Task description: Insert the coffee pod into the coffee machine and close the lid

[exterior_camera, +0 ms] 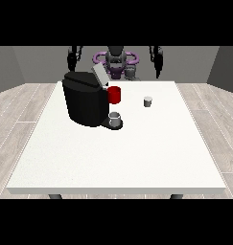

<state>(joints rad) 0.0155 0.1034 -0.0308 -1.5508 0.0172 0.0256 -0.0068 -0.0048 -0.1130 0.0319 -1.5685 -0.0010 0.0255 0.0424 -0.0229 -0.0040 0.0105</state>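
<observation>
A black coffee machine (84, 98) stands on the white table (118, 158) at the left of the middle, with its grey lid (99, 75) tilted up and open. A small grey coffee pod (147, 101) sits on the table to the right of the machine. The hand at the view's left (72, 59) hangs raised behind the table's far edge, above the machine. The hand at the view's right (157, 61) is also raised behind the far edge, well back from the pod. Neither hand touches anything.
The machine's red pod holder juts from its right side. A grey cup (115, 118) rests on the machine's drip base at its front. The robot's torso (116, 60) is behind the far edge.
</observation>
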